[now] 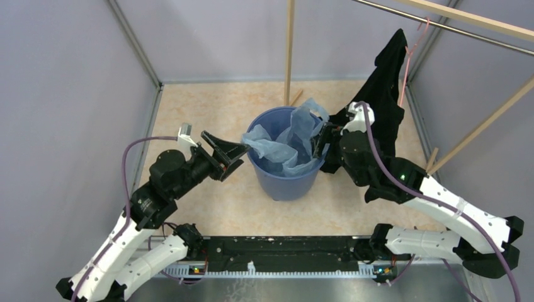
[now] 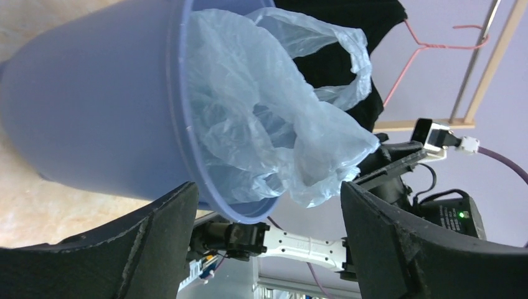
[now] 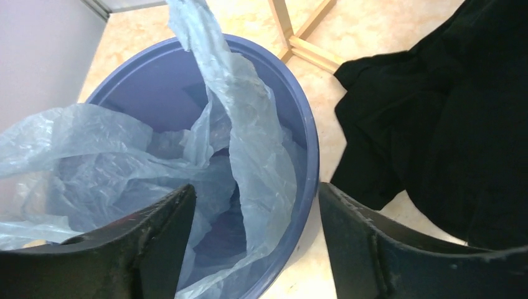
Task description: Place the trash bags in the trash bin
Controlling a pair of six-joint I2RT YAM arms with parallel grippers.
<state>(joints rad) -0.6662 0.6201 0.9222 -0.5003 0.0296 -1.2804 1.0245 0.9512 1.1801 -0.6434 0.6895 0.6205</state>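
- trash bin (image 1: 284, 186) stands upright mid-way on the beige surface (image 1: 208, 113), between the two arms
- trash bag (image 1: 278, 153) is mostly inside the bin, crumpled, light blue and see-through
- one flap of the bag drapes out over the left rim, on the side of the left arm
- a handle loop of the bag sticks up above the far right part of the rim
- left gripper (image 1: 232, 158) sits just left of the bin at rim height and points at it, fingers spread wide, nothing between them
- the draped flap is just beside the left fingertip; cannot tell if they touch
- right gripper (image 1: 320, 143) is at the bin's right rim, fingers wide apart, not clamped on anything
- right wrist view: a fold of the bag and the rim show in the gap between the fingers, not pinched
- black garment (image 1: 384, 94) hangs on a pink hanger (image 1: 409, 50) right of the bin, its lower part behind the right arm
- wooden post (image 1: 289, 44) stands behind the bin
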